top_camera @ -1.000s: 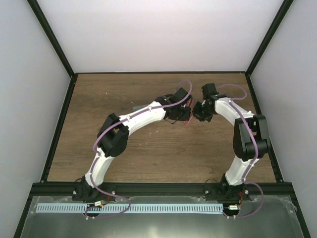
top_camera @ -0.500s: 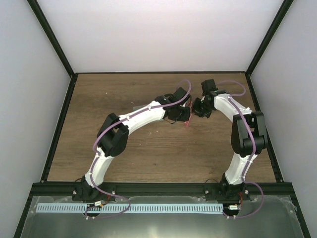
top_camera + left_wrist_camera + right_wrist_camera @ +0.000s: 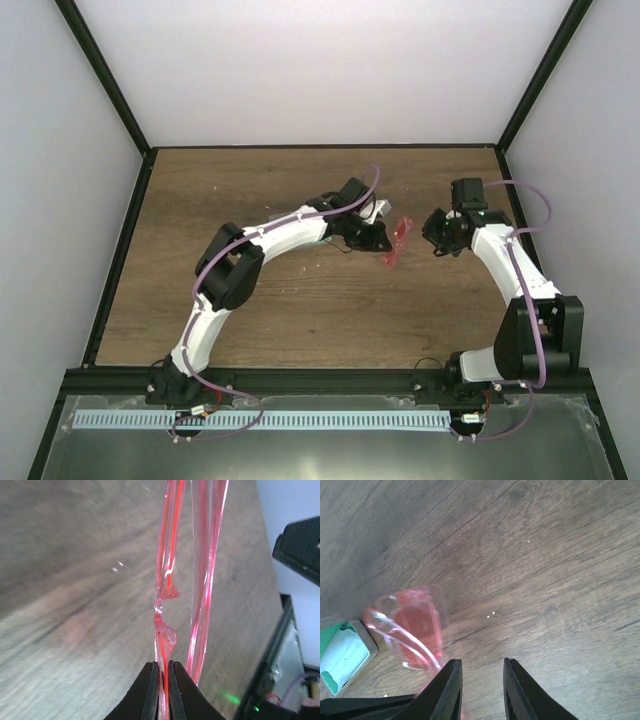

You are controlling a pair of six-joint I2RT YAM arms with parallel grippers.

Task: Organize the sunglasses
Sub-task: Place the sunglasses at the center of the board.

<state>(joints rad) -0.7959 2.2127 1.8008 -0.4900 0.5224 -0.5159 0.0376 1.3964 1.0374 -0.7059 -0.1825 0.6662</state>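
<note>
This looks like a robot lab. Plain white walls (image 3: 320,60) and black metal bars (image 3: 100,72) box in a brown wooden table (image 3: 230,190). A white left arm (image 3: 290,228) and right arm (image 3: 505,265) are bolted at its near edge.

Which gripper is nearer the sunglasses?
Left. The left gripper is shut on the frame of the sunglasses. The right gripper stands apart on their right side, open and empty.
</note>
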